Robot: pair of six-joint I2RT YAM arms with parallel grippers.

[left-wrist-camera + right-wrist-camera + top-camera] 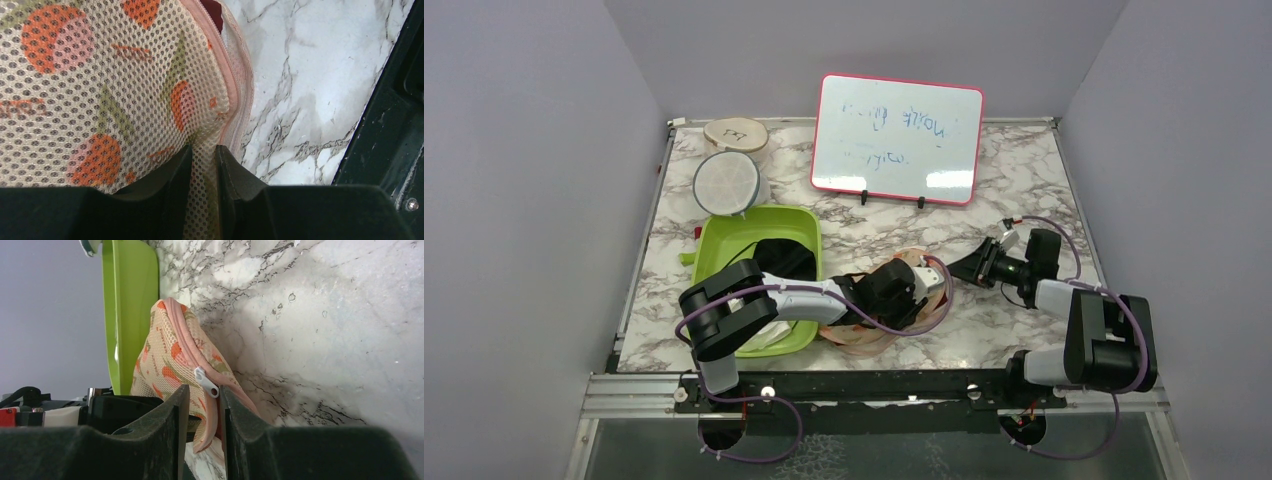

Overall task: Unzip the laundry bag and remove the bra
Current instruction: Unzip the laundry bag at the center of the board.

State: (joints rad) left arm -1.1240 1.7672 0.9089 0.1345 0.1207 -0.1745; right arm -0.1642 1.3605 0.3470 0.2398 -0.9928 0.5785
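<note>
The laundry bag (100, 100) is perforated mesh cloth, the table (310, 75) glossy.

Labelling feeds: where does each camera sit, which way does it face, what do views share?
Top external: above and behind the bases, looking down at the table; left arm and right arm show.
Left wrist: looks along the left gripper, pinching the laundry bag.
Right wrist: looks past the right gripper at the zipper pull and green tub.
All share the laundry bag.

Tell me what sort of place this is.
Probably a robot test booth, not a home: plain grey walls box in a marble-patterned table, a handwritten whiteboard stands at the back, and two robot arms are bolted to the near edge.
</note>
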